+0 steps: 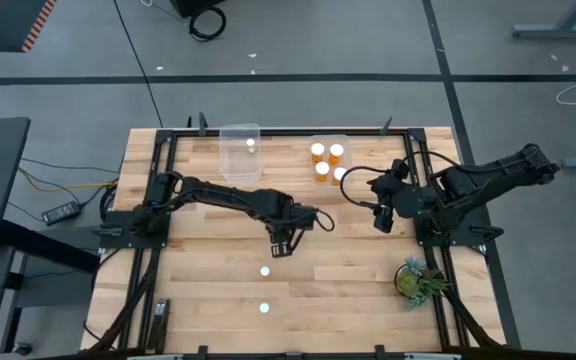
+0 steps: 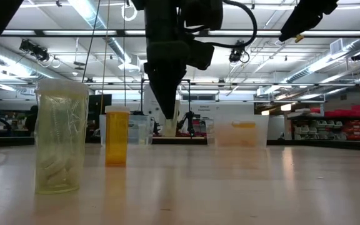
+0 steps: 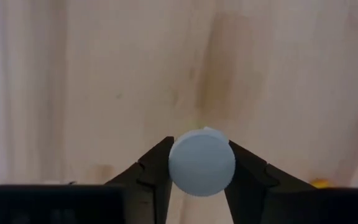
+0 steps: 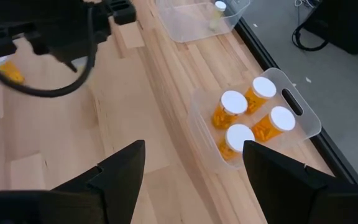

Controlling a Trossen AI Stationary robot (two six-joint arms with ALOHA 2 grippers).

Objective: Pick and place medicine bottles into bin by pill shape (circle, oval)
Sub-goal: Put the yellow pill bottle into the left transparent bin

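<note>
My left gripper (image 1: 283, 247) (image 3: 199, 147) points down over the middle of the table, shut on a medicine bottle whose round white cap (image 3: 202, 163) fills the gap between the fingers. In the low view the bottle (image 2: 170, 129) hangs under the fingers. Two more bottles stand upright on their bases nearer the front edge, one amber (image 1: 265, 270) (image 2: 117, 145) and one pale yellowish (image 1: 264, 308) (image 2: 60, 145). My right gripper (image 1: 383, 216) (image 4: 194, 180) waits open above the table's right side, touching nothing. My left gripper pinches the bottle's white cap by its rim (image 3: 174, 167) between its two fingers, one on each side. The fingers come from above, pointing down. The cap hides the bottle's body in the wrist view. The bottle hangs upright, clear of the table.
A clear bin (image 1: 240, 152) (image 4: 197, 25) at the far edge holds one bottle (image 1: 251, 144). A second clear bin (image 1: 329, 142) (image 4: 303, 112) to its right holds several amber bottles. A small green potted plant (image 1: 418, 280) stands near the front right corner.
</note>
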